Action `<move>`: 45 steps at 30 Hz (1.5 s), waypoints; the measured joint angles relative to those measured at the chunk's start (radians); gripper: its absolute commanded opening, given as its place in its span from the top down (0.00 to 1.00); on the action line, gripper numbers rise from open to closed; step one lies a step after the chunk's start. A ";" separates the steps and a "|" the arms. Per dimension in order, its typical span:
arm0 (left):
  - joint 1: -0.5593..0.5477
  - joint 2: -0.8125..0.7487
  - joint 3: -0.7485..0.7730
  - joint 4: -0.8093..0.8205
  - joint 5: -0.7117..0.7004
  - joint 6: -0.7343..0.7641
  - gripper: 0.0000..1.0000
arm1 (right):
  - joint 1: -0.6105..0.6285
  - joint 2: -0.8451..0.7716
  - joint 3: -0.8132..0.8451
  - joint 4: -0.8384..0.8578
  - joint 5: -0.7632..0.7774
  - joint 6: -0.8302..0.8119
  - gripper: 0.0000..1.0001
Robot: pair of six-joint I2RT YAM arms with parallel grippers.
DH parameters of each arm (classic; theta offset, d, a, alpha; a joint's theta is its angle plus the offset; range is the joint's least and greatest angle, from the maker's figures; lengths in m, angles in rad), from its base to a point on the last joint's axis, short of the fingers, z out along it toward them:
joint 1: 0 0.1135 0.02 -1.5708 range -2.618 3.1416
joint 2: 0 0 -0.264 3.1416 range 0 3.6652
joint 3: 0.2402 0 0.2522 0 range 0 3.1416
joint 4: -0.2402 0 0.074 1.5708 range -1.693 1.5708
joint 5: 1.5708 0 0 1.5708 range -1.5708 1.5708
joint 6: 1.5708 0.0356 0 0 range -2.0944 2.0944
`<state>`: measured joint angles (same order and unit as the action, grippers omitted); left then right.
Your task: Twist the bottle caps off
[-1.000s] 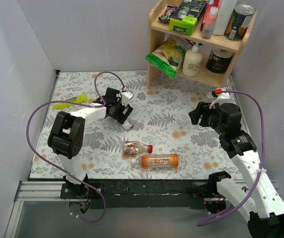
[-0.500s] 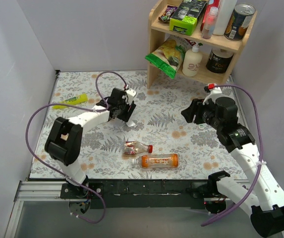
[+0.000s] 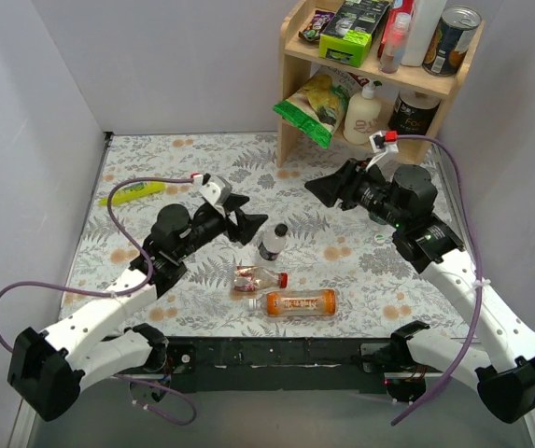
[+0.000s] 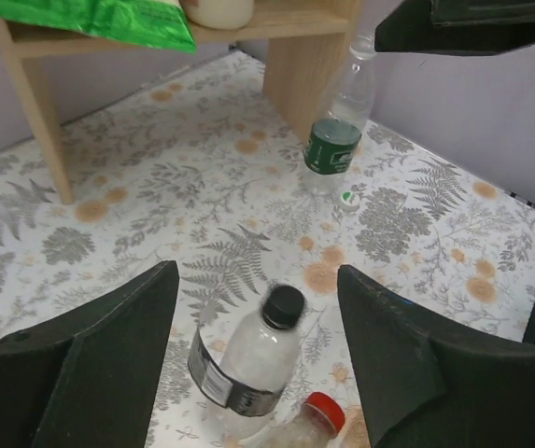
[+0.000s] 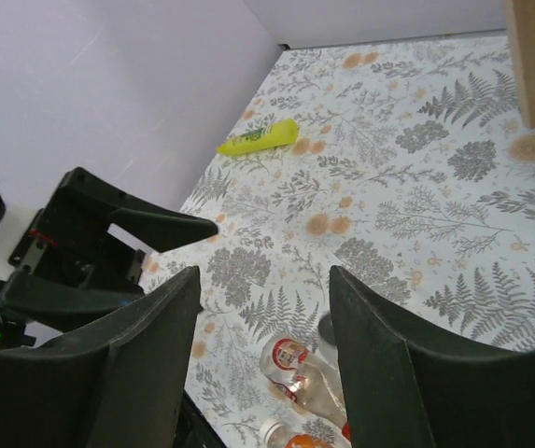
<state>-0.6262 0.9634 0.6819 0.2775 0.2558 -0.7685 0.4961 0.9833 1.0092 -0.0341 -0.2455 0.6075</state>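
Bottle caps are all in place. The black cap tops a dark-labelled bottle tilted to one side, which puts the cap where it can be gripped from the side or above. The left end effector sits just beside this bottle, fingers spread wide and empty. The right end effector, likewise spread and empty, hangs farther back. A red-capped bottle and an orange bottle lie on their sides near the front edge. A green-labelled bottle stands by the wooden shelf. Half a second earlier no black cap showed mid-table. The left arm was folded lower, and the right end effector was nearer the right wall.
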 measured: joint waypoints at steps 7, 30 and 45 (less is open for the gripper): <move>-0.015 0.338 0.120 -0.101 -0.034 -0.008 0.03 | 0.035 0.037 -0.018 0.001 0.063 0.006 0.33; -0.015 0.722 0.291 -0.226 0.263 0.029 0.02 | 0.058 0.174 -0.351 -0.168 0.202 -0.235 0.26; -0.014 0.608 0.283 -0.257 0.164 0.028 0.02 | 0.077 0.541 -0.144 -0.134 0.496 -0.453 0.22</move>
<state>-0.6403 1.5715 0.9646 0.0208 0.4194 -0.7403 0.5732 1.5246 0.8650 -0.1677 0.2504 0.1547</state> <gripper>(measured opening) 0.982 0.746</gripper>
